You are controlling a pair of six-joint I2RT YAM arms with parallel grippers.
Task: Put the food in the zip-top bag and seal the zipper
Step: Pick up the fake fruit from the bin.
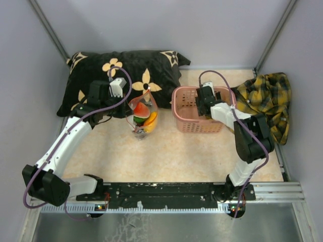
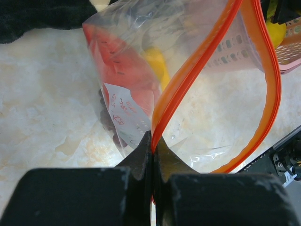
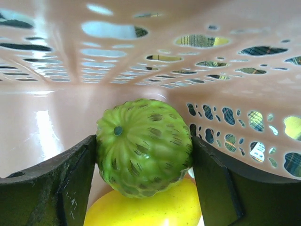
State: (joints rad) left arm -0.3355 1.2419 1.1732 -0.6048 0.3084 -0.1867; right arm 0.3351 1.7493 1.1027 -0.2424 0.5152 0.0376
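Observation:
The zip-top bag stands upright in mid-table, holding food: a red watermelon slice, a yellow piece and dark grapes behind its white label. Its mouth gapes, and the orange zipper curves in a loop. My left gripper is shut on one end of that zipper strip. My right gripper is down inside the pink basket, and both fingers press the sides of the bumpy green fruit, which rests on a yellow fruit.
A black pillow with cream flowers lies behind the bag. A yellow plaid cloth is heaped right of the basket. The basket's perforated walls closely surround my right fingers. The arms' base rail runs along the near edge.

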